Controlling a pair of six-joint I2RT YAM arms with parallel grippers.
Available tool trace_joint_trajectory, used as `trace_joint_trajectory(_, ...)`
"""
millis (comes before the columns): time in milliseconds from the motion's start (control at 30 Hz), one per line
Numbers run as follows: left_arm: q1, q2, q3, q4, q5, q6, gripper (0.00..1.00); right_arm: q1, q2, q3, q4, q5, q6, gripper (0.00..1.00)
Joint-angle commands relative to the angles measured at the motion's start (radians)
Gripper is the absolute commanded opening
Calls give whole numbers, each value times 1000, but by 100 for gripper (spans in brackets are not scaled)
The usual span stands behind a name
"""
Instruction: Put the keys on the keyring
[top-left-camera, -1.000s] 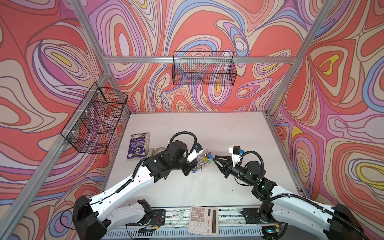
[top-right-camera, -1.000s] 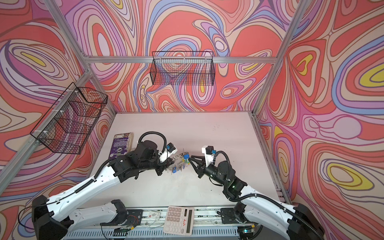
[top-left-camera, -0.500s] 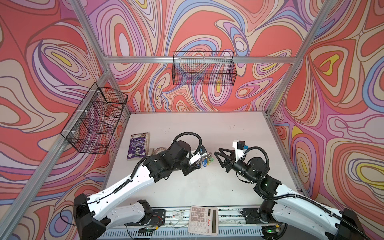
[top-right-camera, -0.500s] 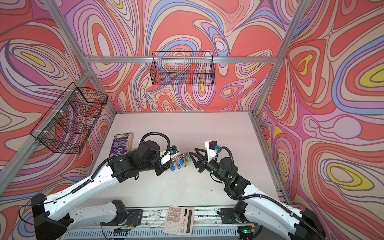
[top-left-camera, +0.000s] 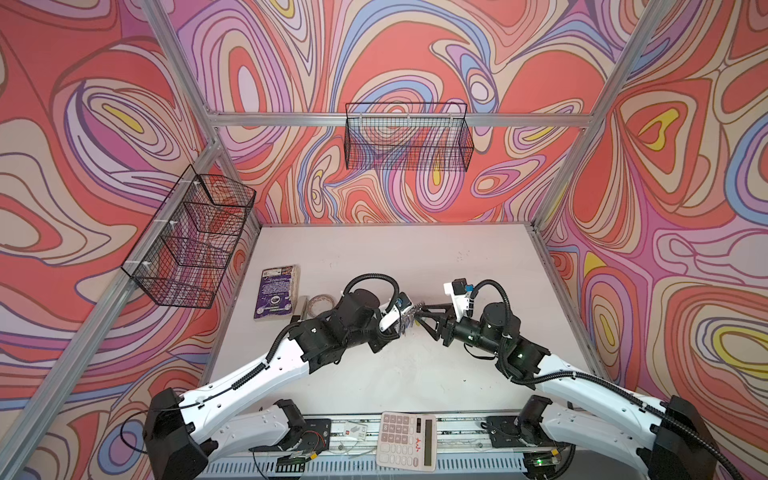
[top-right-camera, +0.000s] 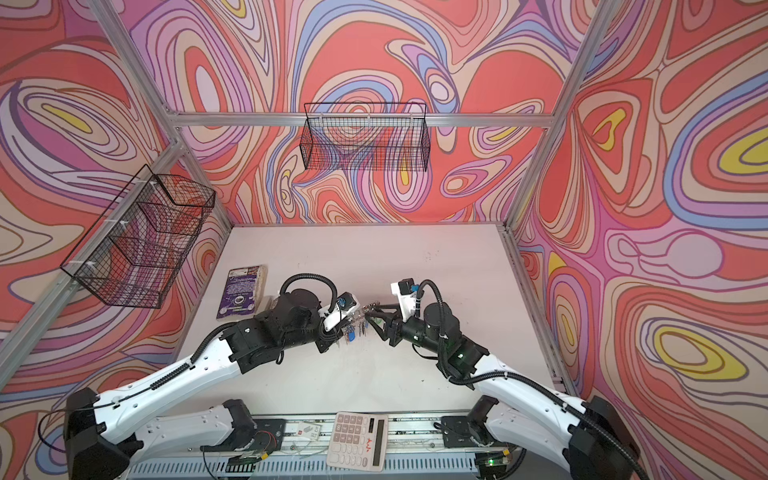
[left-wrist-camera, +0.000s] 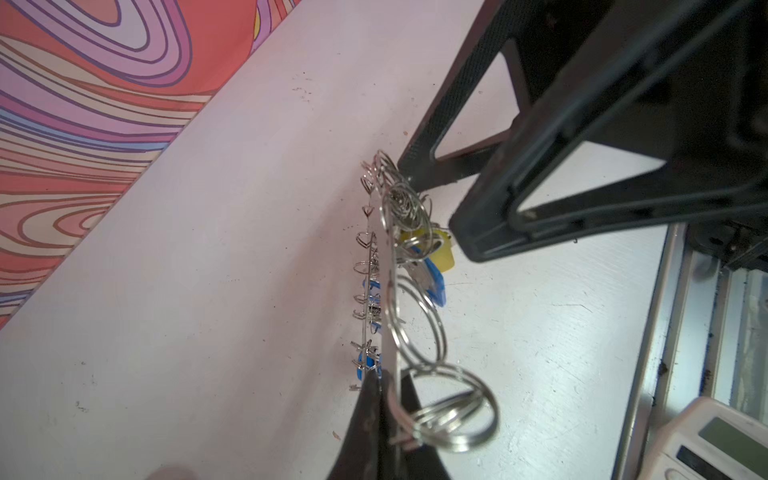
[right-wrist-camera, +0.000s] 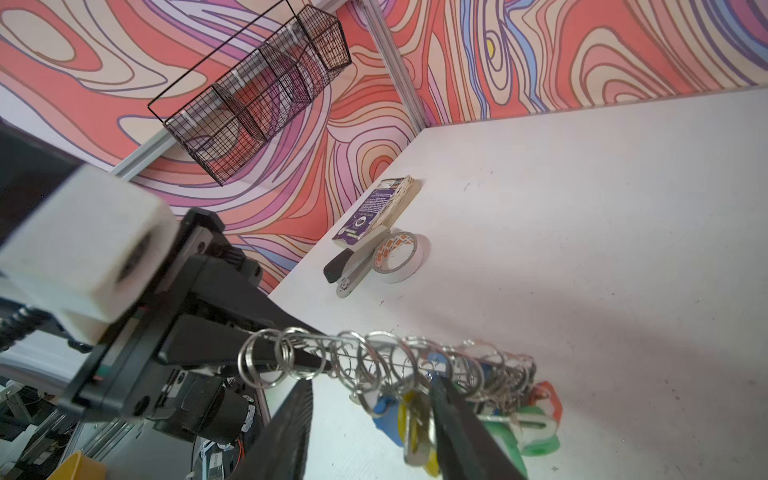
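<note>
Since a second ago little is changing on the left, where the left claw (left-wrist-camera: 386, 395) is staying pressed together on the rim of the keyring (left-wrist-camera: 389, 291), holding it edge-on and raised above the tabletop (left-wrist-camera: 208, 291). On the right, the right claw (left-wrist-camera: 436, 208) is now standing with its jaws spread, no longer nearly together, and is crowding the far end of the keyring. That reads as a release. Among the keys (right-wrist-camera: 413, 432), a yellow-tagged one is hanging from the keyring between the spread fingers, gripped by neither. One more key is probably hung, and the right claw is likely freeing itself for the next. Going left to right, a book (top-left-camera: 276, 293), a stapler (right-wrist-camera: 353, 266) and a tape roll (right-wrist-camera: 397, 255) are lying well to the left of the keyring, untouched, while blue, green and red tags are dangling below it. Seen edge-on, the keyring is hiding its wide hole, and its crowd of split rings is making the keys impossible to count. Whether the right claw's farther fingertip is touching those rings is unclear, and in both top views the left claw's grip is sitting hidden behind its own wrist. No loose key is showing near the keyring, though the arms are covering part of the tabletop.
</note>
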Motion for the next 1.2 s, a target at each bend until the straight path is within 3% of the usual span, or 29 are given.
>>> trace_joint_trajectory(0,-4,-39,-7,120,-4,-22,0,-20,17,10,42,-46,73,51)
trace_joint_trajectory(300,-6,-30,-17,120,-27,-30,0,-75,52,-43,306,-195,250,48)
trace_joint_trajectory(600,-5,-27,-28,131,-22,-42,0,-84,103,-27,349,-232,304,44)
trace_joint_trajectory(667,-6,-23,-27,128,-32,-44,0,-86,88,-14,298,-210,286,42)
trace_joint_trajectory(900,-5,-20,-33,132,-47,-47,0,-120,-55,6,115,-80,237,51)
trace_joint_trajectory(1033,-5,-26,-39,141,-43,-48,0,-119,4,21,186,-187,283,51)
trace_joint_trajectory(1167,-5,-23,-42,145,-42,-49,0,-119,60,2,264,-222,331,52)
